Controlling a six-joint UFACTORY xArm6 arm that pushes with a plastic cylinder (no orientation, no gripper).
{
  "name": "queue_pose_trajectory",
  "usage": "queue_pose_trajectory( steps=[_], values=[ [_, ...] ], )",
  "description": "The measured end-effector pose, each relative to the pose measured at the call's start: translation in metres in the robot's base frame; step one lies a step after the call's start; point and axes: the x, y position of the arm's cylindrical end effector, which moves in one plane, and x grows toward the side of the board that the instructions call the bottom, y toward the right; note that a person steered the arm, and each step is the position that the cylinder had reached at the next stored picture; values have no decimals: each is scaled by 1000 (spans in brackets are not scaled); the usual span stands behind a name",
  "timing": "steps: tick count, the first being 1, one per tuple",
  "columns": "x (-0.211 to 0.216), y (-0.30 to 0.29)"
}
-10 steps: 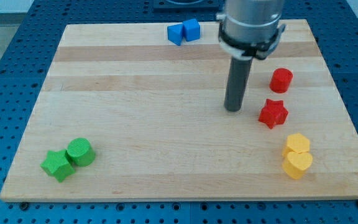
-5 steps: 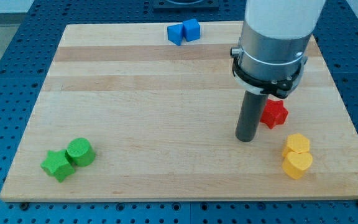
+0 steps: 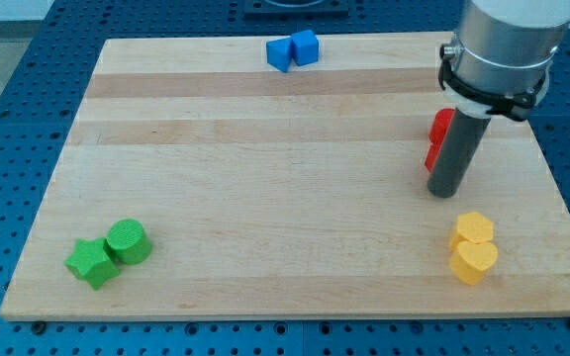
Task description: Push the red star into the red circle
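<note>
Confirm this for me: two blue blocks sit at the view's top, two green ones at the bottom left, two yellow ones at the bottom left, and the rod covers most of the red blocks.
One detail is off. The two yellow blocks sit at the view's bottom right, not bottom left, as the camera view shows. The rest stands: blue blocks at the top, green blocks at the bottom left, and the rod, my tip, hiding most of the red blocks.

text: none legible | labels: none | brands: none | numbers: none | signs: none | I checked wooden board [image 3: 265, 198], blocks, arm housing [image 3: 503, 44] and blue perforated table [image 3: 8, 119]: all were unmarked
</note>
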Motion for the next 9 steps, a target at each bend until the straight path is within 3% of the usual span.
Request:
queue_pose_trajectory(
  steps=[3,5,6,8,9],
  values=[
    [-34,1],
    [-34,-67],
    [-58,-124],
    [-188,-171],
    [-201,-171]
  ],
)
